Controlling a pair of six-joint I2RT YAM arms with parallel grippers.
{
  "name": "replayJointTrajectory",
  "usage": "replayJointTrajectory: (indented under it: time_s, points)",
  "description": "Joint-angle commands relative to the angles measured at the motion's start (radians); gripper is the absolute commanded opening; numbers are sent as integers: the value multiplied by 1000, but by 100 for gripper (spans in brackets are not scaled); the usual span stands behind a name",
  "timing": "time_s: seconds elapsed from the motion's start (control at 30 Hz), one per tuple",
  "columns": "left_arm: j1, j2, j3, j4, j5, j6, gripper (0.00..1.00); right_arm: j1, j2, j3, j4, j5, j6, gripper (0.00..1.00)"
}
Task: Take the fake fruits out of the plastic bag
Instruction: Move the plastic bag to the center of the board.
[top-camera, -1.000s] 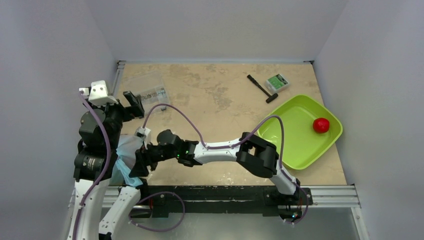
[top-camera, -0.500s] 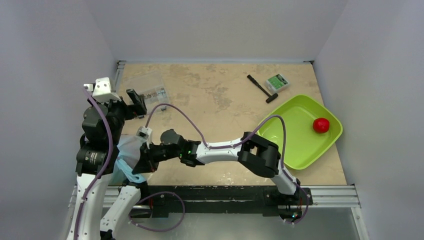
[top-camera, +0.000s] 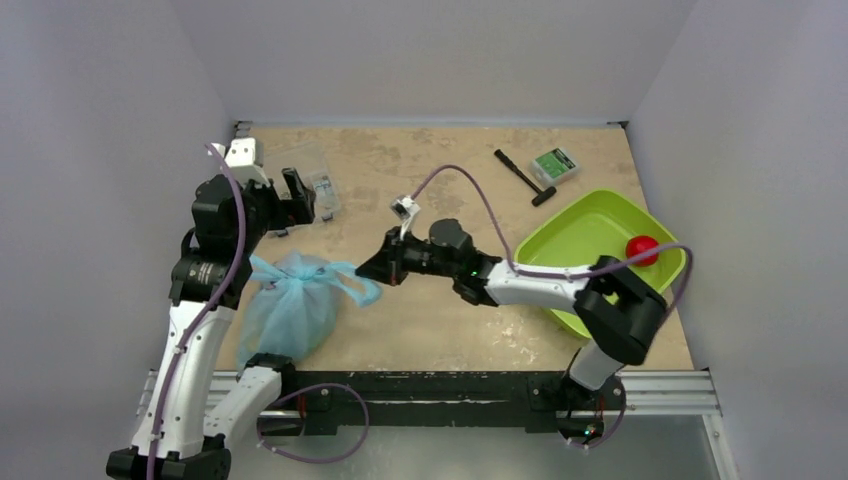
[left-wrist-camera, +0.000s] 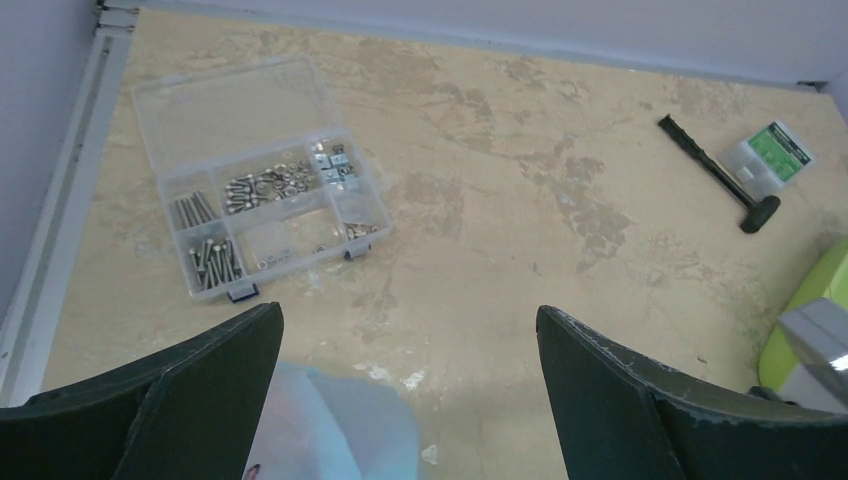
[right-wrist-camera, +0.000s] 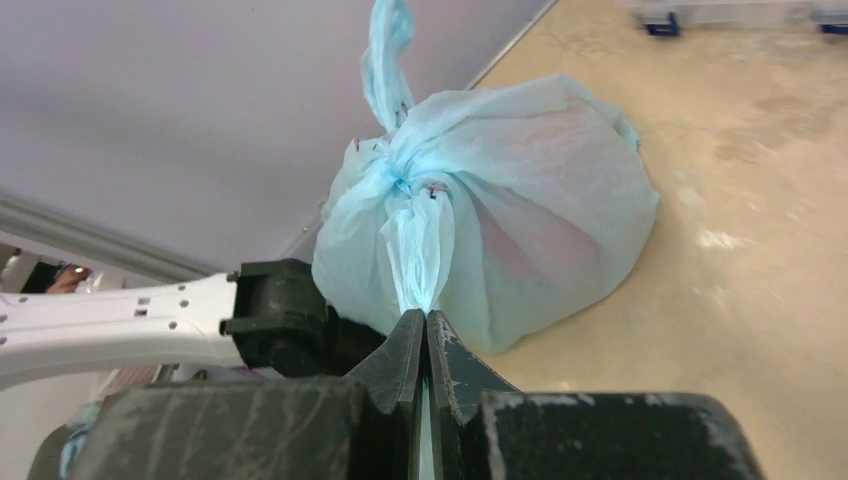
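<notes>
The light-blue plastic bag (top-camera: 290, 308) lies knotted shut on the table near the left arm; it also fills the right wrist view (right-wrist-camera: 520, 200). My right gripper (top-camera: 366, 269) (right-wrist-camera: 427, 318) is shut on one twisted bag handle (right-wrist-camera: 420, 250), pulling it taut from the knot. Faint reddish patches show through the film; the fake fruits inside are otherwise hidden. A red round fruit (top-camera: 642, 249) lies in the lime-green tray (top-camera: 590, 290). My left gripper (top-camera: 303, 196) (left-wrist-camera: 408, 312) is open and holds nothing, above the table just beyond the bag (left-wrist-camera: 335, 425).
A clear compartment box (left-wrist-camera: 255, 195) of screws sits at the back left, partly under the left gripper in the top view. A black tool (top-camera: 525, 177) and a small green-labelled box (top-camera: 554, 164) lie at the back right. The right arm spans the table's middle.
The right gripper closed on the bag handle and dragged the bag rightward, out from beside the left arm's base. The left arm moved slightly down and toward the back right.
</notes>
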Motion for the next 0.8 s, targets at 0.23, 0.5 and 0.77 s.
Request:
replayJointTrajectory:
  time_s: [0.23,0.5,0.77]
  points:
    - [-24,114,72,4,273,-54,99,-6,-563,-267,-359,344,-211,0]
    - [-239,241,148,-118,238,21,90,-6,-778,-355,-601,558,-211,0]
    - [-355,219,100,-264,139,2,77,-6,-851,-379,-613,568,-135,0]
